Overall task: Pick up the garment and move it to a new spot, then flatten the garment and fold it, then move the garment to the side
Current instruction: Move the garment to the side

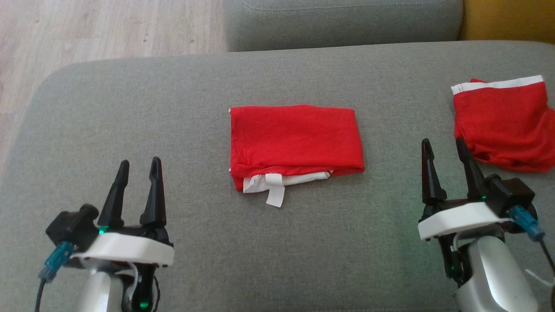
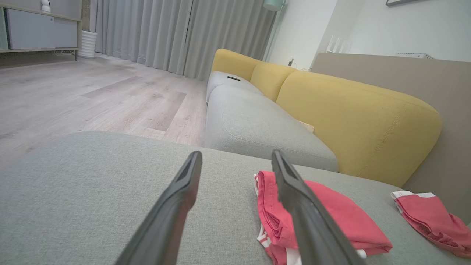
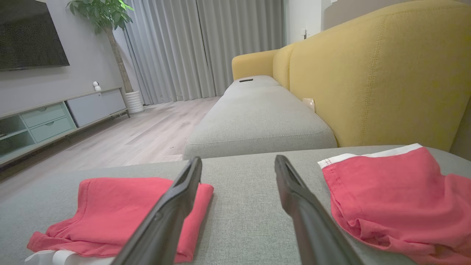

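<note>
A folded garment (image 1: 295, 143) is seen in the middle of the grey sofa seat (image 1: 130, 108), between the two claws and touched by neither. It is laid as a compact red rectangle, with a white edge and a white label (image 1: 275, 196) left showing at its near side. From this the flattening and folding are judged to be done, and only the move to the side is thought to be outstanding.

The left claw (image 1: 139, 161) is held low at the near left, its fingers parted fully and nothing carried between them. The right claw (image 1: 442, 141) is held likewise at the near right, opened just as wide and empty. Both are kept back from the cloth, probably so that the fold is not disturbed and a clear look at it is given to the head camera before a grasp is chosen.

A second red garment (image 1: 503, 125) is found loosely heaped near the right edge of the seat, just beyond the right claw, with its white waistband turned to the far side. Whether it is touched by that claw's outer finger cannot be told.

For the move aside, a pinch through all the layers at one edge would be called for. If only the top layer were gripped, the fold could be pulled open.
</note>
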{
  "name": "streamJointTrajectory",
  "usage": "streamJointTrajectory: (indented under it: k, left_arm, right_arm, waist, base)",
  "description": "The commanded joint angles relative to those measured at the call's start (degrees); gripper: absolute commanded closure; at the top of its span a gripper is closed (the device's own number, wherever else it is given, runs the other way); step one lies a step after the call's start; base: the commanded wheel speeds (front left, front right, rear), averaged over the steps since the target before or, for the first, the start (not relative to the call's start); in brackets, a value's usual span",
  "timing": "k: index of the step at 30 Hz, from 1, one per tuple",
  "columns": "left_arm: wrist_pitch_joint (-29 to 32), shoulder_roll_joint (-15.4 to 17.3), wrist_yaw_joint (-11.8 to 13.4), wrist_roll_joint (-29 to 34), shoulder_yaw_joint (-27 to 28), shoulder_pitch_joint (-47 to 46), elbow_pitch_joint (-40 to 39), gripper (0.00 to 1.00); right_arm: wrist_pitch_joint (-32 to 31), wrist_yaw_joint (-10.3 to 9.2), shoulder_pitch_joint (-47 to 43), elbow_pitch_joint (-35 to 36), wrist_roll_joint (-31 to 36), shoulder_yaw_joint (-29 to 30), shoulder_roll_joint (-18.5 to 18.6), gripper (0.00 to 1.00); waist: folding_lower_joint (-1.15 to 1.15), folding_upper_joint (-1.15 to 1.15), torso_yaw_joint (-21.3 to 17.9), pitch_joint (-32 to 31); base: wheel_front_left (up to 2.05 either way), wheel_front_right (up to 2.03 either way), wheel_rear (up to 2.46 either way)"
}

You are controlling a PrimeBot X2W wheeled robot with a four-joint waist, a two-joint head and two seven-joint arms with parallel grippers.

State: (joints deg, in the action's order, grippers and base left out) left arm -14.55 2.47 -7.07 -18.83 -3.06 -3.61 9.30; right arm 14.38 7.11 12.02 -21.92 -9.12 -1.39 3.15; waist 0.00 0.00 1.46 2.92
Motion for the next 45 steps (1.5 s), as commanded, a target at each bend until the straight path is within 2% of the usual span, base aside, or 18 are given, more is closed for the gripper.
streamJointTrajectory:
  k: [1,13,25,33,39,45]
  left_arm:
    - [-0.45,0.41,-0.05,-0.45,1.99,-1.68,-2.24,0.00]
    - [-0.45,0.41,-0.03,-0.33,1.71,-1.82,-2.31,0.00]
    - [-0.45,0.41,-0.16,-1.02,-0.92,-4.64,-3.08,0.00]
    - [-0.45,0.41,-0.23,-2.11,-3.04,-6.77,-3.33,0.00]
    - [-0.45,0.41,-0.26,-2.39,-4.38,-7.83,-3.13,0.00]
    - [-0.45,0.41,-0.28,-2.38,-4.54,-7.75,-3.05,0.00]
  right_arm:
    - [0.62,0.37,1.03,2.25,-0.60,-1.38,-0.26,0.00]
    - [0.62,0.37,1.10,1.86,-1.42,-1.37,-0.26,0.00]
    - [-2.78,0.37,5.90,-0.77,-1.41,-1.72,-0.27,0.00]
    - [-7.99,0.37,11.74,-7.56,-0.40,-0.12,-0.27,0.00]
    - [-13.06,0.37,16.86,-17.09,-0.81,4.06,-0.27,0.00]
    - [-15.60,0.37,19.32,-24.36,-3.69,2.06,-0.27,0.00]
  waist:
    - [0.00,0.00,0.08,0.01]
    - [0.00,0.00,0.65,0.07]
    - [0.00,0.00,5.20,5.49]
    - [0.00,0.00,9.22,8.94]
    - [0.00,0.00,12.23,9.68]
    - [0.00,0.00,13.81,9.33]
  base:
    - [0.00,0.00,0.00]
    - [0.00,0.00,0.00]
    - [0.00,0.00,0.00]
    - [0.00,0.00,0.00]
    - [0.00,0.00,0.00]
    - [0.00,0.00,0.00]
